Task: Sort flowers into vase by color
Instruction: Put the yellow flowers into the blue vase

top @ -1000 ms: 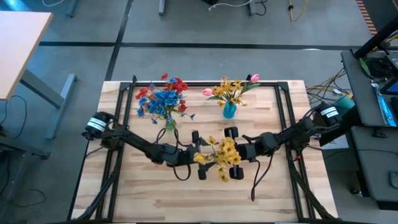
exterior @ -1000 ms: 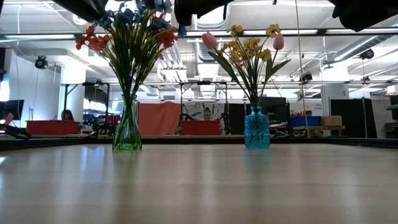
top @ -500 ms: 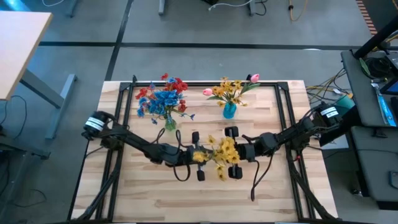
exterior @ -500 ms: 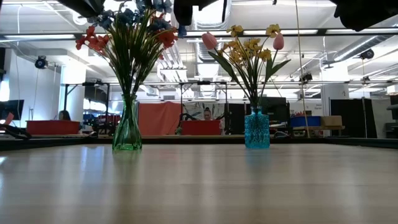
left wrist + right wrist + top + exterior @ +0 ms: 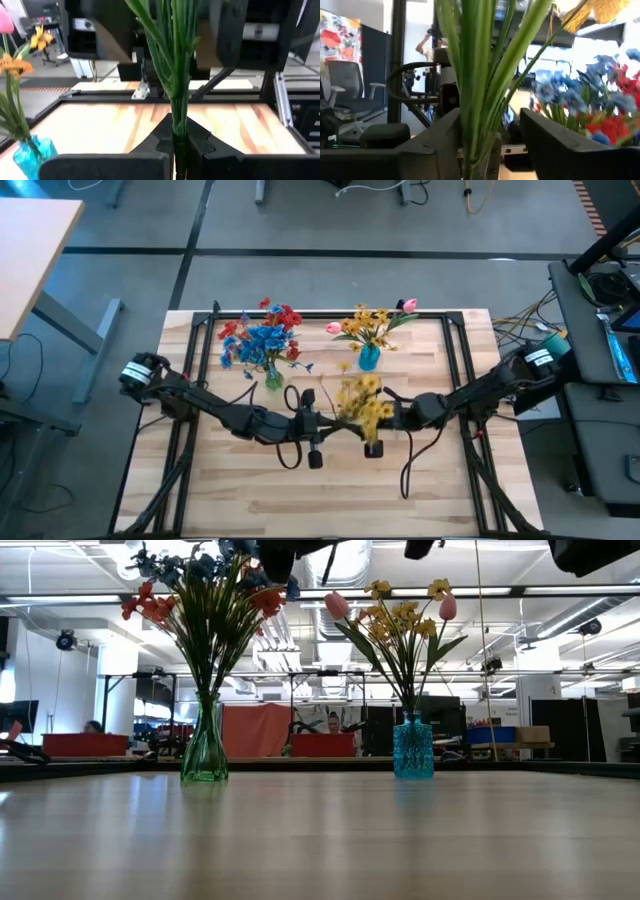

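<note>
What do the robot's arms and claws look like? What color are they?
Both arms are black and thin, built from jointed pieces. Each has a white band near its shoulder end, at the table's outer edges. Black cables loop beside the left gripper and right gripper. Each gripper has two chunky, flat black fingers, blocky with angled tips.

— Where do the two vases stand?
— At the back of the tabletop (image 5: 240, 480): one vase (image 5: 272, 377) on the left, the other vase (image 5: 369, 358) to its right.
— And the claws?
— Mid-table, the left claw (image 5: 312, 427) and right claw (image 5: 372, 420) face each other with a flower bunch (image 5: 360, 400) between them.
</note>
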